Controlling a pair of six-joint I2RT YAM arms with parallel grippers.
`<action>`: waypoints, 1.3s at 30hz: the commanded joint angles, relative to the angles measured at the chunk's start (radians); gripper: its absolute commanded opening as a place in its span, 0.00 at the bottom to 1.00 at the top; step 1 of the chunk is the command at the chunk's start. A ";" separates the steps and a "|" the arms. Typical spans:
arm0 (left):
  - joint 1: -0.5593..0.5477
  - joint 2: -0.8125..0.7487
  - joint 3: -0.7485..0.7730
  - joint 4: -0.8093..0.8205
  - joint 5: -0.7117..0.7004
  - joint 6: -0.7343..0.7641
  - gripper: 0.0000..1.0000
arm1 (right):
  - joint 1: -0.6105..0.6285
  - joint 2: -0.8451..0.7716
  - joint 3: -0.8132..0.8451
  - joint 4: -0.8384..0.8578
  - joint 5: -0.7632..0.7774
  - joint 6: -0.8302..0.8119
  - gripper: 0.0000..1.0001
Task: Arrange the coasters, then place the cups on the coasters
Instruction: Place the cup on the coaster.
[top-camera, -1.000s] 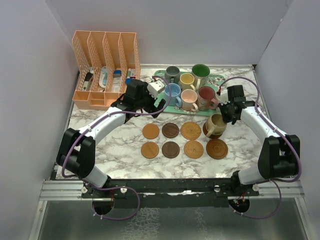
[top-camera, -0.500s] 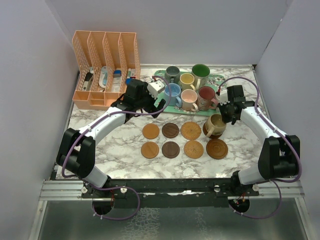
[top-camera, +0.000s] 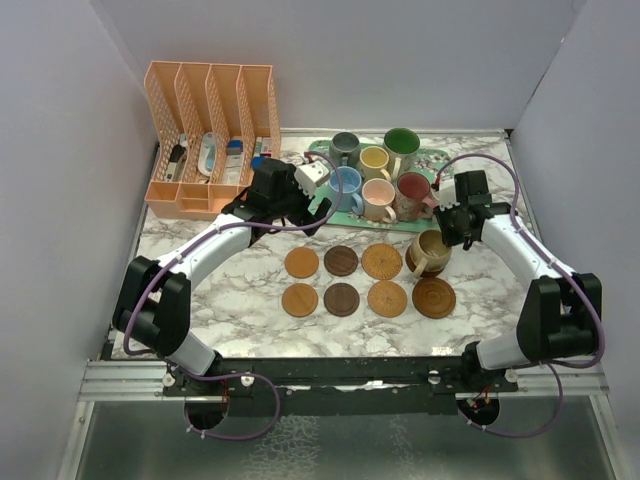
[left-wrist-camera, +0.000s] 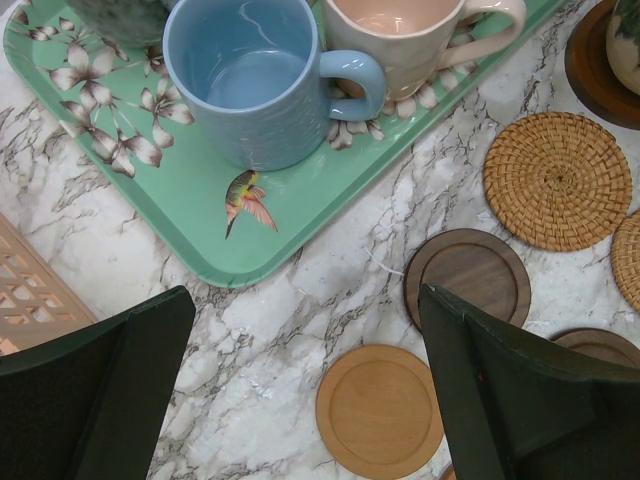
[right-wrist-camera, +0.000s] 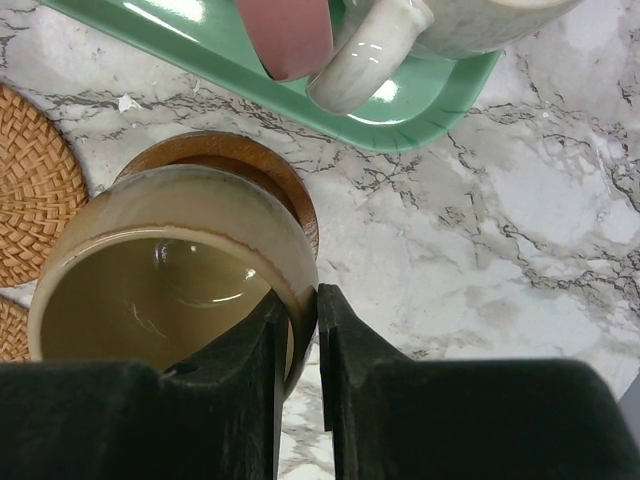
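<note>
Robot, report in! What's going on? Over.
Left gripper open, empty. Right gripper pinching tan cup rim. Cup on dark coaster. Nothing blocking.

Coasters (top-camera: 341, 299): eight round discs, of which two are pale wood, two are woven and four are darker brown. Cups (top-camera: 345, 186): eight in view, each of a different colour, among them one tan cup (top-camera: 432, 248). Tray (left-wrist-camera: 190, 215): one, teal with flowers. Organiser (top-camera: 210, 100): one, orange, with four slots. Arms (top-camera: 215, 250): two. Table (top-camera: 200, 310): one, marble-patterned.
</note>
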 joint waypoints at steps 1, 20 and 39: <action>-0.004 0.000 0.002 0.010 -0.008 0.011 0.99 | 0.005 -0.041 0.003 0.007 -0.011 -0.006 0.18; -0.006 -0.002 0.003 0.004 -0.018 0.020 0.99 | 0.004 -0.060 0.151 -0.017 0.032 -0.028 0.37; -0.008 -0.040 -0.007 0.005 -0.022 0.035 0.99 | -0.048 0.274 0.476 0.041 0.120 -0.083 0.47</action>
